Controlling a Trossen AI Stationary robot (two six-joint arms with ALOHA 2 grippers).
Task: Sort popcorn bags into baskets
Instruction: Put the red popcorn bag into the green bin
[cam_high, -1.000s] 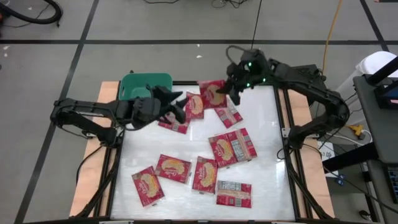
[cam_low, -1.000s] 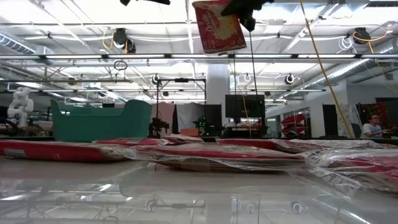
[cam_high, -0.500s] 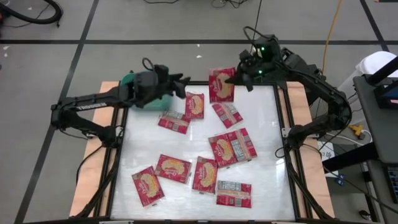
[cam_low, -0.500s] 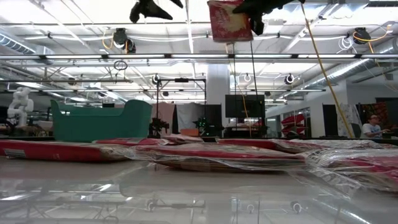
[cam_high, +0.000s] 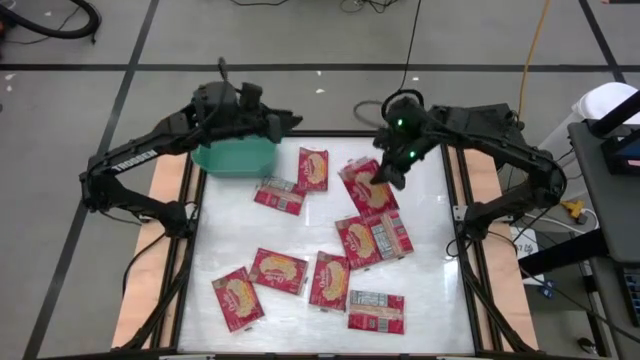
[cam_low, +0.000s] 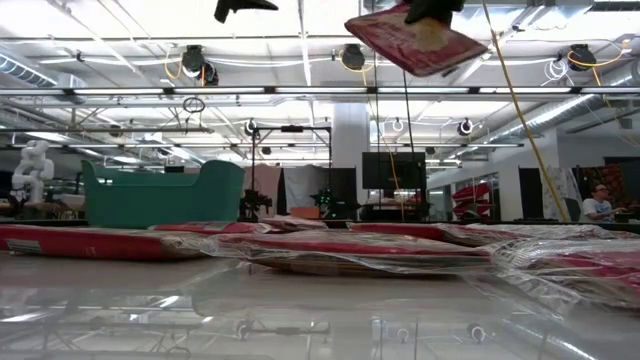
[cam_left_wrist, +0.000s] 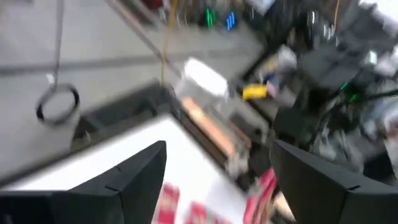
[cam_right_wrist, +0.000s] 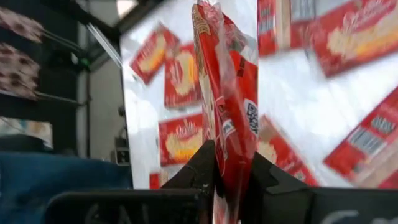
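At the far-left corner of the bench (cam_high: 430, 300) sits the teal basket (cam_high: 235, 158), with the left claw (cam_high: 282, 120) raised in the air just past its far right corner; in the left wrist view its two dark fingers (cam_left_wrist: 134, 180) stand well spread with nothing between them. Just right of the basket, two popcorn bags lie flat: one red packet (cam_high: 279, 195) with a label panel and one upright packet (cam_high: 312, 168) beside it. Farther right, the right claw (cam_high: 382, 176) hangs above the bench's far middle, pressed together on the edge of a held popcorn bag (cam_high: 366, 186); the right wrist view shows that bag (cam_right_wrist: 227, 106) pinched between the fingers (cam_right_wrist: 202, 168) and standing edge-on, and the low view shows it (cam_low: 412, 40) tilted high above the surface. Below it lies a large packet (cam_high: 373, 236) showing a grey-white panel. Along the near side, from left to right, lie four more packets: one (cam_high: 237, 298) at an angle, one (cam_high: 279, 270) beside it, one (cam_high: 330, 281) upright, and one (cam_high: 376, 311) nearest the edge.
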